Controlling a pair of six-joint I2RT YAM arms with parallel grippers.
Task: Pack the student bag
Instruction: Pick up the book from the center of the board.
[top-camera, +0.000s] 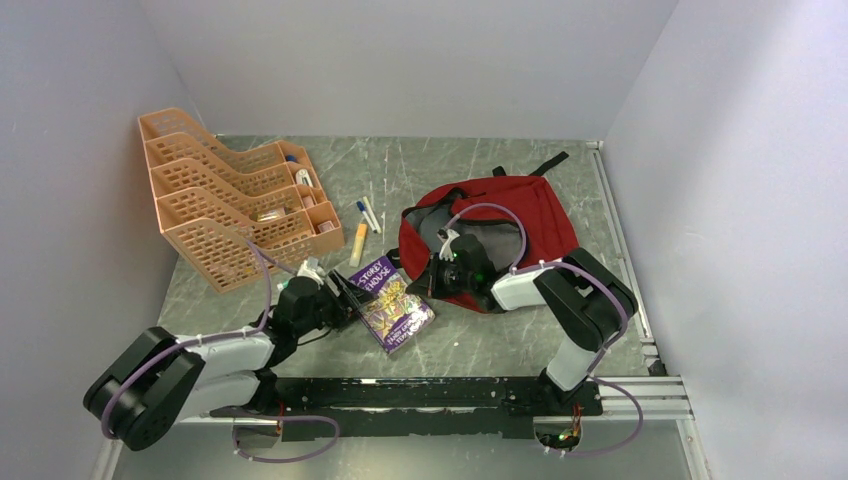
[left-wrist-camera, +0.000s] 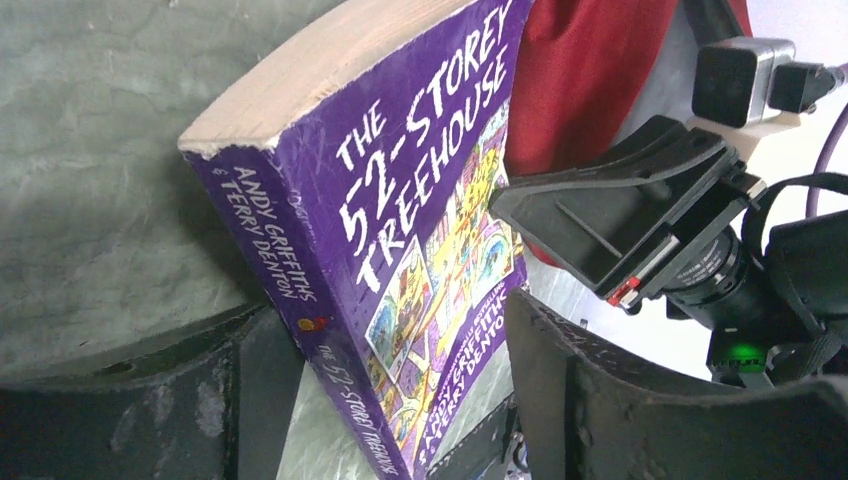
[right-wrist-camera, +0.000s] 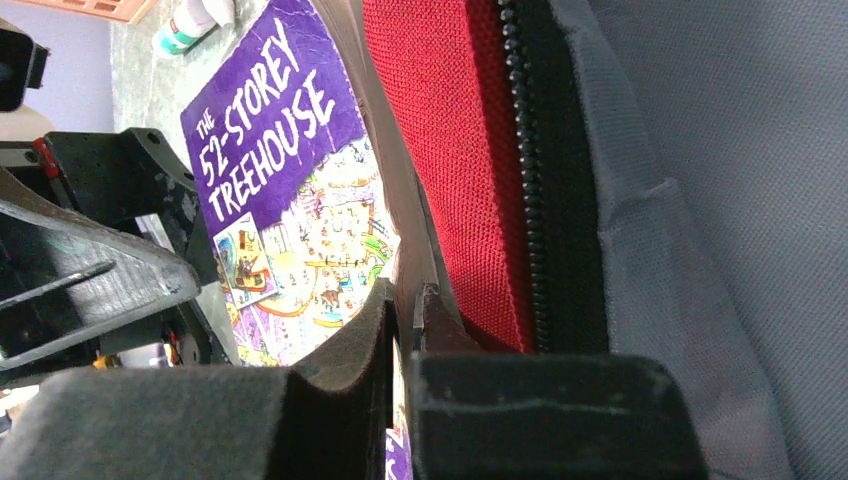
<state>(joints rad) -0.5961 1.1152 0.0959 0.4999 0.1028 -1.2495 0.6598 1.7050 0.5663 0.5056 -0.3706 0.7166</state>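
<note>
On the green-grey marbled tabletop (top-camera: 470, 340), seen from above, the red fabric backpack (top-camera: 530, 210) lies right of centre with its mouth facing left. An orange plastic tray rack (top-camera: 230, 215) stands at the back left. A purple paperback book (top-camera: 392, 305) lies flat between them. The left gripper (top-camera: 340, 295) is at the book's near-left edge, and the right gripper (top-camera: 440, 275) is at the book's right edge.

From the left wrist, the jaws stand apart on either side of the book's lower end. A strip of table shows between the left finger (left-wrist-camera: 130, 420) and the spine, so nothing is clamped.

From the right wrist, the fingers are pressed together at the book's right edge, beside the backpack's rim. Red mesh, a black zipper (right-wrist-camera: 530, 150) and grey lining (right-wrist-camera: 720, 200) run up from them, with the book just to the left.
</note>
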